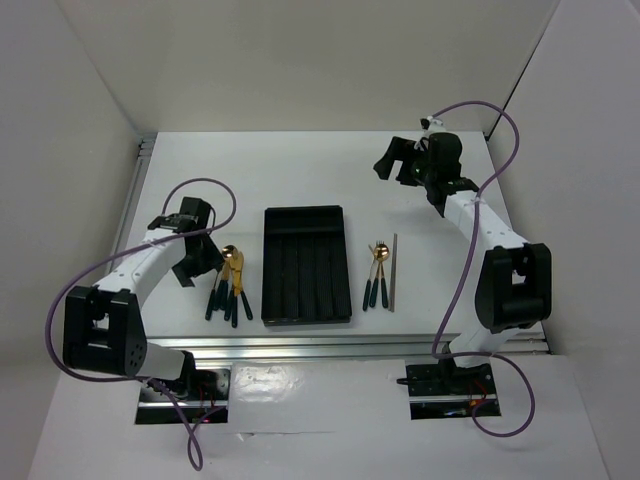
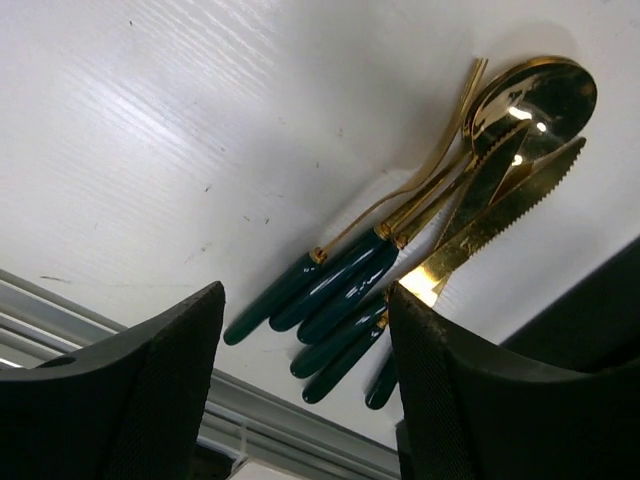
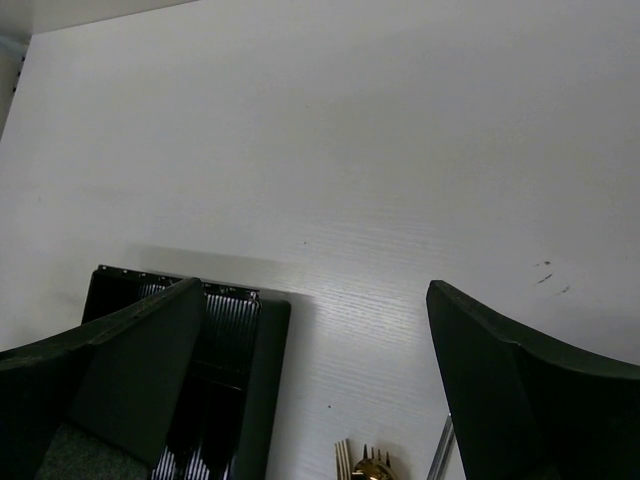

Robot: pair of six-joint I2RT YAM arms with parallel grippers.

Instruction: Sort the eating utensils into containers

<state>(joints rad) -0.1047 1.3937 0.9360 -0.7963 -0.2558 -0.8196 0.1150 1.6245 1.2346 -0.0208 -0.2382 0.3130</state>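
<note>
The black tray (image 1: 306,215) lies mid-table, its long compartments empty. A bundle of gold-headed, teal-handled utensils (image 1: 228,282) lies left of it; the left wrist view shows a spoon (image 2: 535,95), a serrated knife (image 2: 500,215) and several teal handles (image 2: 335,290). A second smaller bundle (image 1: 377,272) and the thin grey stick (image 1: 394,272) lie right of the tray. My left gripper (image 1: 196,262) is open, low beside the left bundle. My right gripper (image 1: 392,158) is open and empty, raised at the far right; its view shows fork tines (image 3: 362,462) and the tray's corner (image 3: 268,360).
An aluminium rail (image 1: 300,345) runs along the table's near edge, just below the handle ends (image 2: 300,420). White walls enclose the table on the left, back and right. Purple cables loop over both arms.
</note>
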